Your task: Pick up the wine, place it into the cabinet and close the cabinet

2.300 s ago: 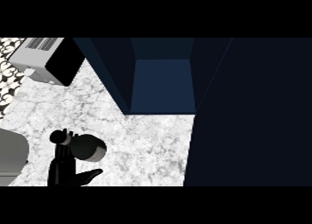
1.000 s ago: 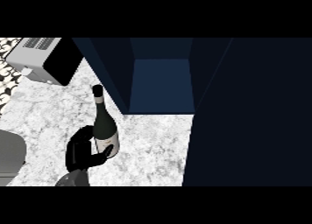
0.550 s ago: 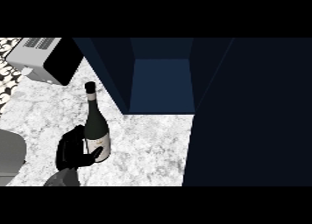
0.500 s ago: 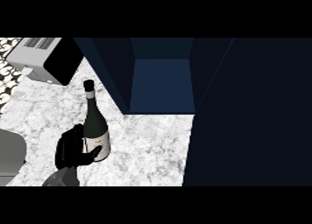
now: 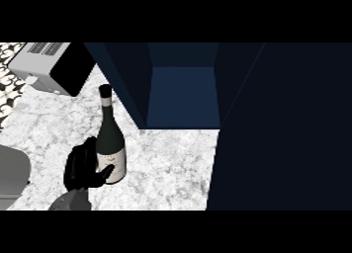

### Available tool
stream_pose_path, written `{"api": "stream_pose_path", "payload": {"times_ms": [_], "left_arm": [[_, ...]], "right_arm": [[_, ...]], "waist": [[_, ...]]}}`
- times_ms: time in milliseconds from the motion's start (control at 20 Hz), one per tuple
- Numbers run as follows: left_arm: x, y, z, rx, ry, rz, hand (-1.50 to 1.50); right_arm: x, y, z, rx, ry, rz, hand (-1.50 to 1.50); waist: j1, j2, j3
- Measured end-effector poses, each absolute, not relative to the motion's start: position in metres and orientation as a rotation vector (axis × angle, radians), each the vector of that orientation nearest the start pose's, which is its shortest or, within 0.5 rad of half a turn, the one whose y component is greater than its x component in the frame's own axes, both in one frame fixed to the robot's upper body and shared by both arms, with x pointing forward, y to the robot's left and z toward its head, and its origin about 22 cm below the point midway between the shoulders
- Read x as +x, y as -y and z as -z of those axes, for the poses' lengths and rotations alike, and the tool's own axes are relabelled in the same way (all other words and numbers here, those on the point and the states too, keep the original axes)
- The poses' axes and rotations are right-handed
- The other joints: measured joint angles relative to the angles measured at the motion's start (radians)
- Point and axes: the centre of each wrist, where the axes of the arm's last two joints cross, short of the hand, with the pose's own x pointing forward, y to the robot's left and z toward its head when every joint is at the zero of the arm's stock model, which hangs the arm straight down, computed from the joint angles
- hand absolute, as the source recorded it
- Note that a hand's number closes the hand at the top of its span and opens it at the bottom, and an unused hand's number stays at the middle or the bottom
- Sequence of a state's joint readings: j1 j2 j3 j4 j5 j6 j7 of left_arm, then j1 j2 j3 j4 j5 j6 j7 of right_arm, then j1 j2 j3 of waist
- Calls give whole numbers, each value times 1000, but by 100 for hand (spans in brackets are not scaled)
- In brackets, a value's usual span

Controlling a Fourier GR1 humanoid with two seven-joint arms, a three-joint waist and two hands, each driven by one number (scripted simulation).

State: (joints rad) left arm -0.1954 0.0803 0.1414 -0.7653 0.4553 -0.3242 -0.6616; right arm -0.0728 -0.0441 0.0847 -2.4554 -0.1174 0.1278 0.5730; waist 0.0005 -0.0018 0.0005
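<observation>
The left robot hand [image 5: 82,169] curls round the wine [image 5: 110,144], upright at eight o'clock over the worktop [image 5: 168,165]. Carrying is in hand; next, probably, move it toward one o'clock into the open cabinet [image 5: 183,96].

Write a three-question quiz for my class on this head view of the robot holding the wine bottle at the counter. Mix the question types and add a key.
1. True or false: the wine bottle stands inside the cabinet.
2. Which hand is curled round the bottle? A) right B) left C) both
3. Fill in: the cabinet stands ___, with its blue inside showing.

Key
1. False. The bottle is over the marble counter, to the left of the cabinet.
2. B. It is the left hand; the right hand is out of view.
3. open
</observation>
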Motion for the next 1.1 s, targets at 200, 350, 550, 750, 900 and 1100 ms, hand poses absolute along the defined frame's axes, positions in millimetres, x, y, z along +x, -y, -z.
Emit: {"api": "stream_pose_path", "payload": {"times_ms": [200,350,550,750,900,1100], "left_arm": [[247,-245,118,-362,1684,-397,150],[244,-230,108,-397,1678,-352,150],[244,-202,88,-412,1669,-330,150],[246,-177,69,-423,1657,-330,150],[242,-162,64,-426,1634,-340,150],[236,-140,61,-414,1604,-371,150]], "right_arm": [[158,210,-199,229,1929,-273,-150],[159,208,-201,234,1926,-273,-150],[158,208,-197,245,1926,-270,-150],[159,210,-196,239,1928,-268,-150],[162,214,-199,225,1928,-268,-150],[162,217,-200,206,1925,-277,-150]], "waist": [[2,0,0],[2,-1,0],[0,0,0],[-1,0,0],[-2,1,0],[-4,1,0]]}}
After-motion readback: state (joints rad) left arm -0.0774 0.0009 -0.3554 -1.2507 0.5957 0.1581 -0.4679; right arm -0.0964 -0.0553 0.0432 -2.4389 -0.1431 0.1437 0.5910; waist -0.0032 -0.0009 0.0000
